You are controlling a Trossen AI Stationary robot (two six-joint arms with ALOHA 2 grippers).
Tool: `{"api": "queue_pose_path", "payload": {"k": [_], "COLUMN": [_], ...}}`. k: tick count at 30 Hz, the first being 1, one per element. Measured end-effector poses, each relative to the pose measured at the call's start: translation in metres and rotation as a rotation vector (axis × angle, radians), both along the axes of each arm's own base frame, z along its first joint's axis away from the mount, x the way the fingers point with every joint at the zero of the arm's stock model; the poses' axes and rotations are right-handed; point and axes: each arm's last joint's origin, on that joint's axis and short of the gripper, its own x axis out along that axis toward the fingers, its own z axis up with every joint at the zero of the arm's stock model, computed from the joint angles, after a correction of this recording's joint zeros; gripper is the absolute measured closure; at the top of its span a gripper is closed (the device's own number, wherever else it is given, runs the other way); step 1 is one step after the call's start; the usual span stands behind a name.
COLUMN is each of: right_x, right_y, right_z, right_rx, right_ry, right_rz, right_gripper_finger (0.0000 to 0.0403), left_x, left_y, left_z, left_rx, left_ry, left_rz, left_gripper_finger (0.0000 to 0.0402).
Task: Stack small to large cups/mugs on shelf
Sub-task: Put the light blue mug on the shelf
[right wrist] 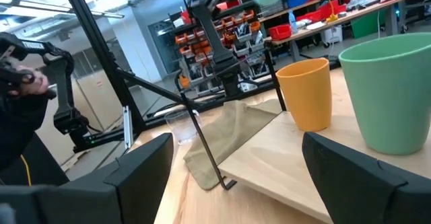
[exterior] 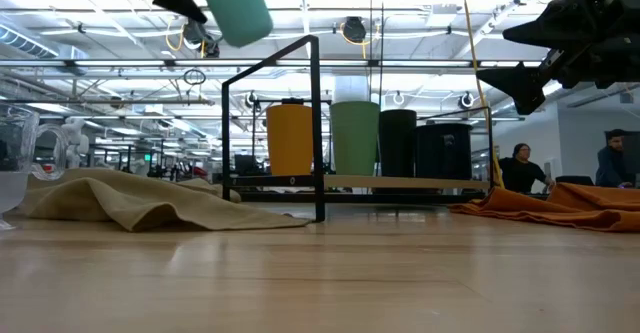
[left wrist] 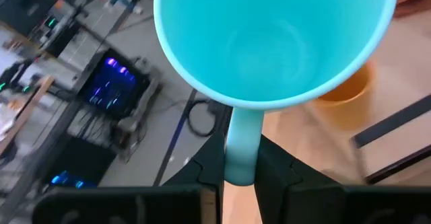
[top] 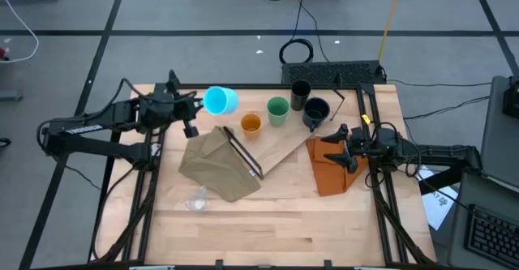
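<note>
Cyan mug [left wrist: 269, 42] hangs by its handle, clamped in your left tool [left wrist: 239, 173], above the surface. 4 cups already line the shelf [top: 280, 144]; clear cup [top: 195, 199] remains. Right tool [top: 339, 146] waits, fingers apart.

I see four cups [top: 276, 111] in a row on the shelf [top: 280, 144]; one mug [top: 220, 100] hangs above the bench's [top: 268, 221] left-centre part.

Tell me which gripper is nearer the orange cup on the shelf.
Left. The left gripper, holding the cyan mug by its handle, hangs just beside the orange cup; the right gripper, open, sits farther off over the orange cloth.
</note>
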Motion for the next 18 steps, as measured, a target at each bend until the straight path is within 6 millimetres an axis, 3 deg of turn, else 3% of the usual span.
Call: {"api": "queue_pose_path", "payload": {"k": [12,18], "right_x": [0.0,0.0], "right_y": [0.0,0.0], "right_z": [0.004,0.009], "right_rx": [-0.013,-0.067], "right_ry": [-0.046,-0.089], "right_rz": [-0.001,-0.005], "right_gripper_finger": [0.008,0.008], "left_x": [0.014,0.032], "left_y": [-0.043,-0.055], "left_z": [0.007,-0.004], "left_rx": [0.005,-0.006], "left_ry": [-0.104,-0.046], "left_rz": [-0.219,-0.282], "left_gripper_finger": [0.0352,0.0352]}}
